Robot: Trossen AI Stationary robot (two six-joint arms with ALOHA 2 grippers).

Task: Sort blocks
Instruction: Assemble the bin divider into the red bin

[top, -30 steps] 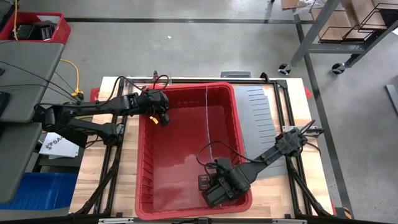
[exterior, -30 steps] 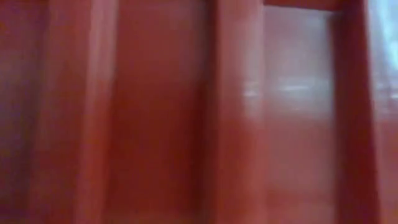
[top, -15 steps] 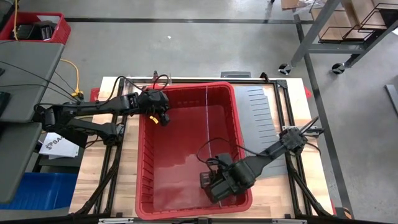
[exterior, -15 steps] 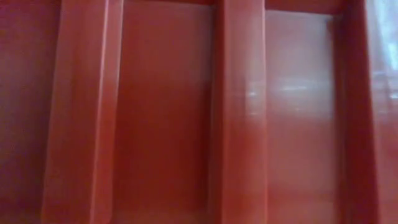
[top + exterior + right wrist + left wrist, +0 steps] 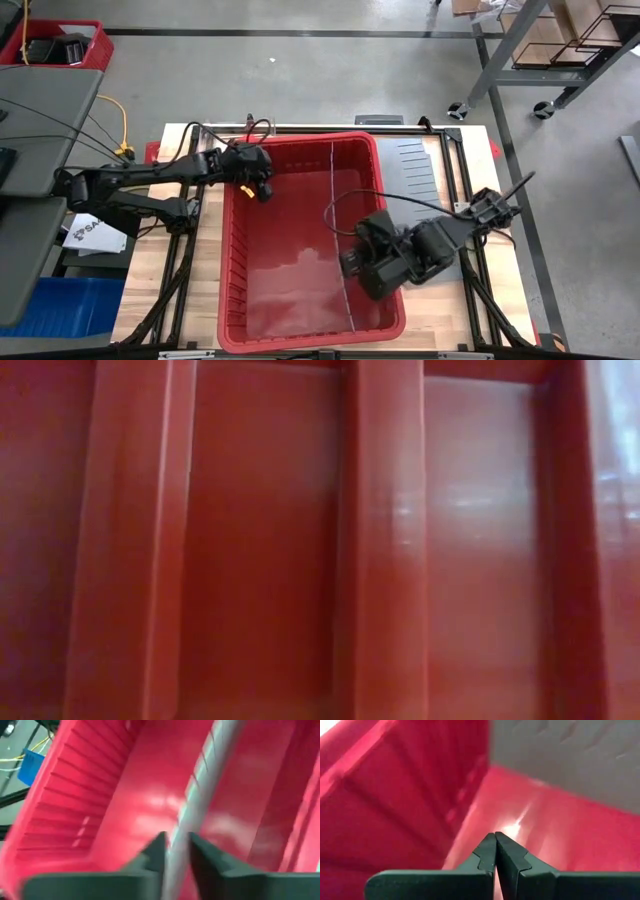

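While the left gripper [image 5: 265, 190] hangs at the red bin [image 5: 232, 290]'s 10 o'clock corner, jaws pressed together on nothing, the right gripper [image 5: 352, 262] rises above the bin toward 4 o'clock, fingers [image 5: 156, 851] slightly apart above the upright grey divider sheet [image 5: 335, 215]; blocks: none visible in any view

red bin [image 5: 240, 280], grey divider sheets [image 5: 410, 180]

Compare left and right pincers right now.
Left pincer is shut on nothing; right pincer is slightly open. Left pincer sits by the bin's left wall; right pincer is above the grey divider, right of the bin's middle. Only the left is inside the red bin; the right is above it.
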